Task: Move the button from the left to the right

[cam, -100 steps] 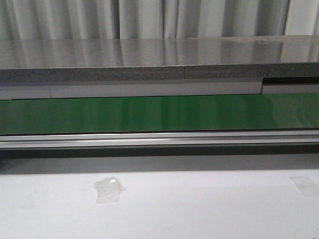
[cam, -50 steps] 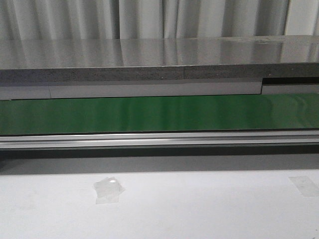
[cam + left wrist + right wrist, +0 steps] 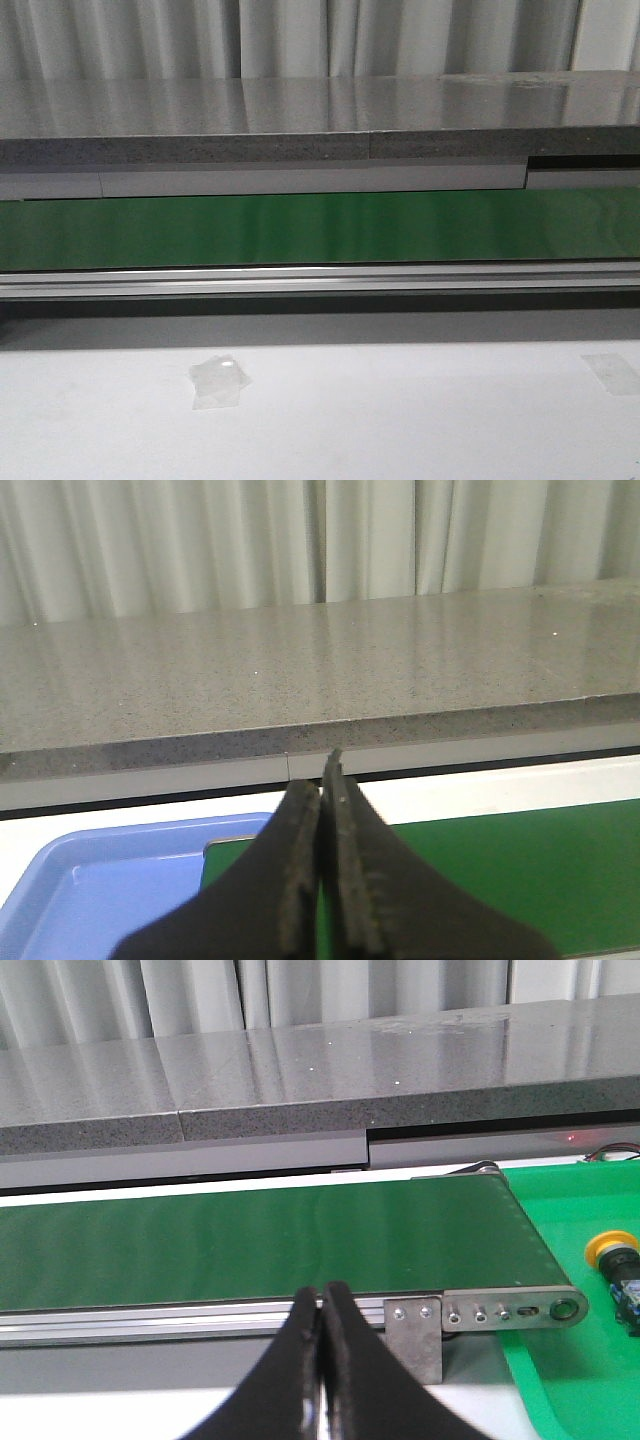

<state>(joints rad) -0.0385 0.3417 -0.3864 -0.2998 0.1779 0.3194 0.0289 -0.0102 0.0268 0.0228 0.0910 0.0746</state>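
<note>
- Left gripper (image 3: pixel 321 880): lower centre of the left wrist view, black ribbed fingers pressed flat together, clenched on nothing
- Right gripper (image 3: pixel 320 1360): lower centre of the right wrist view, smooth black fingers meeting at the tips, clenched and empty
- White worktop (image 3: pixel 400 420): fills the lower band of the front view, matte, with a crumpled clear plastic scrap (image 3: pixel 218 381) at lower left and a pale tape patch (image 3: pixel 612 372) at the lower right edge
- Conveyor: green belt (image 3: pixel 260 1245), smooth and slightly glossy, running across mid frame in a ribbed aluminium rail (image 3: pixel 150 1320); a bolted metal end bracket (image 3: pixel 500 1312) closes it at centre right of the right wrist view
- Blue tray (image 3: pixel 100 890): lower left of the left wrist view, moulded plastic with rounded rim, beside the belt end; no contents visible
- Button (image 3: pixel 618 1265): right edge of the right wrist view, lying on a bright green mat (image 3: pixel 570 1380) past the belt end; round yellow cap, dark boxy body partly cut off by the frame
- Speckled grey stone ledge (image 3: pixel 300 120) and pleated pale curtain (image 3: pixel 300 40) stand farthest back
- Risk, judged: the button sits at the frame edge, so an approach could lose sight of it; the rounded cap may slip or roll from narrow fingers; the gripper must open first or it will knock the piece aside; the bracket is a collision hazard
</note>
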